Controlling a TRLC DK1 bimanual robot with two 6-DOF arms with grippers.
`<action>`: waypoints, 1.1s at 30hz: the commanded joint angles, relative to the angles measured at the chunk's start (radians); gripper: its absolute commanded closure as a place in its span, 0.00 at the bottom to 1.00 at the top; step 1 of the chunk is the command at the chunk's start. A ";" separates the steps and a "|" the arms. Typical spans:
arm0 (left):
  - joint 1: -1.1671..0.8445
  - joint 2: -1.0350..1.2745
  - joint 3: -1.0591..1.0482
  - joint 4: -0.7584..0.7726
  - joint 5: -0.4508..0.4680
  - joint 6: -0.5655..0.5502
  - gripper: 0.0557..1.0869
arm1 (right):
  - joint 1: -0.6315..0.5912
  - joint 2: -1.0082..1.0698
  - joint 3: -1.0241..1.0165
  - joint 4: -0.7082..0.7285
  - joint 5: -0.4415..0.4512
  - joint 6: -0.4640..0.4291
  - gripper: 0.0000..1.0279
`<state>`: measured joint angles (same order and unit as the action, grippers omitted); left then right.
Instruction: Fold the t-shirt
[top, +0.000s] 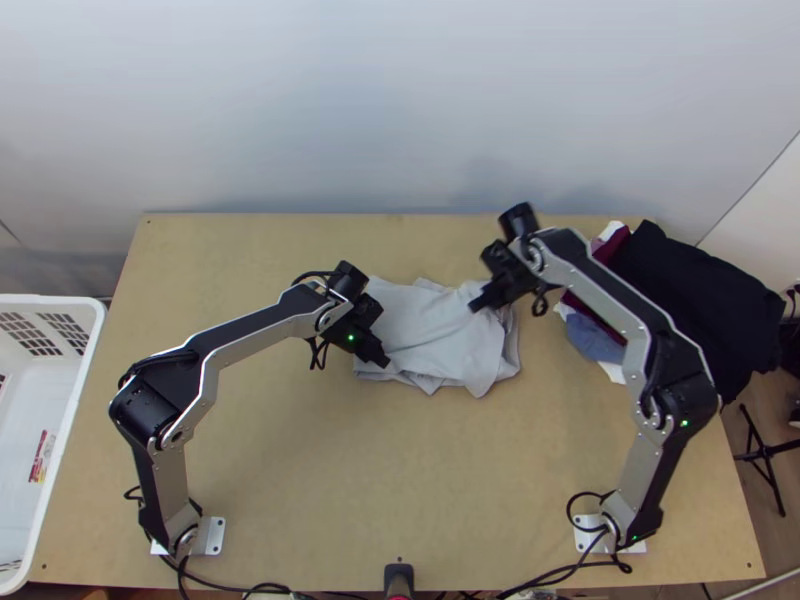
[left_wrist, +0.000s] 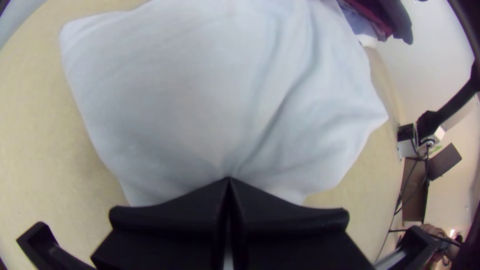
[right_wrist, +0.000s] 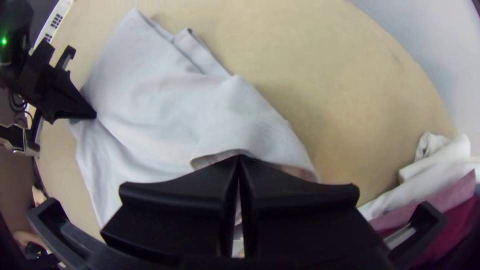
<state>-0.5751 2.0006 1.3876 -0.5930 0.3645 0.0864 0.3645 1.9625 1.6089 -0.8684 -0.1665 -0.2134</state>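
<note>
The two grippers were both holding the light t-shirt (top: 432, 338) on the wooden table (top: 300, 460).
The left gripper (top: 384, 361) was closed on the cloth at its side, where creases ran out from the fingertips, and the right gripper (top: 477, 305) was closed on a raised edge. The t-shirt lay in uneven layers, around the middle of the table, between the white basket (top: 72, 400) and a pile of clothes (top: 690, 290).

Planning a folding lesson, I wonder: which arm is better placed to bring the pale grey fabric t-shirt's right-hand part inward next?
Right, I'd judge. The right black gripper looks shut on a raised edge in the right half of the t-shirt; the left gripper is at its left side.
</note>
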 joint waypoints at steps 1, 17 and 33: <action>-0.006 0.003 -0.002 -0.004 -0.001 0.001 0.92 | -0.090 -0.062 0.025 -0.001 0.030 0.012 0.97; -0.022 -0.066 -0.013 -0.056 -0.010 0.019 0.91 | -0.194 -0.192 -0.201 -0.198 -0.269 0.181 0.04; 0.000 -0.122 -0.056 -0.065 -0.032 0.029 0.91 | -0.167 -0.091 -0.287 -0.009 -0.324 0.184 0.04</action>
<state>-0.5838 1.8954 1.3460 -0.6575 0.3355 0.1131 0.1856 1.8198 1.3380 -0.9474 -0.4801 -0.0334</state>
